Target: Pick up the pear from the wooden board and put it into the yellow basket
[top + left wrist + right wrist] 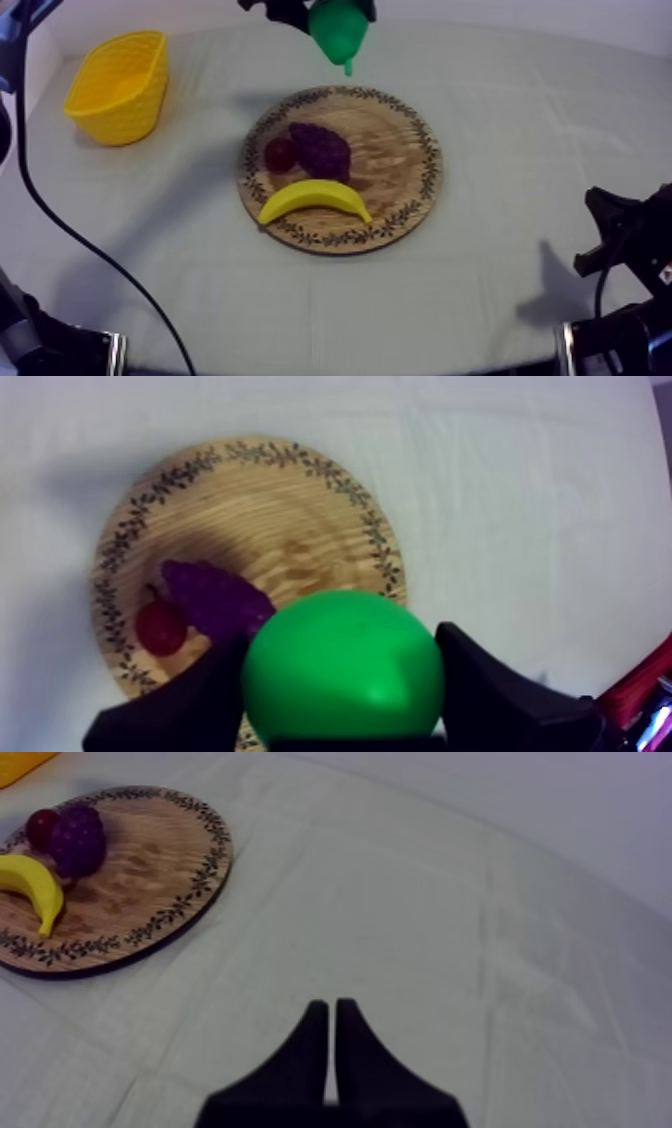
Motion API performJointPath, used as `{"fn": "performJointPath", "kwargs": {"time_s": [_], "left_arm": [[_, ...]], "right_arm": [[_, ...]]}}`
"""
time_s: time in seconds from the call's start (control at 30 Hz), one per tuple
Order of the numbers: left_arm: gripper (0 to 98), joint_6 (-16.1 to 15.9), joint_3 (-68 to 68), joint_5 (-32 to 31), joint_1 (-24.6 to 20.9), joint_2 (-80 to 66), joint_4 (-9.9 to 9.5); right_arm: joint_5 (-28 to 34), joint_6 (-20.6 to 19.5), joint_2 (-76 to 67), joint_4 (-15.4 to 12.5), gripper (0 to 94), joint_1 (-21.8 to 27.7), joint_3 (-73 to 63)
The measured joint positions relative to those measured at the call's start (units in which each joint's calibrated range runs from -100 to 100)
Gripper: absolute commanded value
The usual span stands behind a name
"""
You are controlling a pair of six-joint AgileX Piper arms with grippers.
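Our left jaws clasp the pear (pixel 343 666), the wooden board (pixel 400 150) beneath them, while our right jaws lie closed on nothing.

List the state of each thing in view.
Board: flat on cloth.
Pear: in the air, clear of the board.
Left jaws: shut on pear.
Right jaws: shut, empty, low over cloth.
Banana: lying on board.
Grapes: lying on board.
Red fruit: on board, beside grapes.
Basket: upright, nothing seen inside.
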Motion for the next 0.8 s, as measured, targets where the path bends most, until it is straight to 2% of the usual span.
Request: {"fn": "performJointPath", "kwargs": {"time_s": [0.3, 0.8], "left_arm": [[51.1, -1.1, 10.1, -0.1, -6.1, -7.5, -1.95], [51.0, -4.6, 22.0, -0.1, -22.2, -17.9, -4.63]], "right_arm": [[0.0, 0.0, 0.0, 0.0, 0.4, 0.0, 0.0], [0.0, -0.1, 0.0, 0.0, 0.4, 0.0, 0.0]]}}
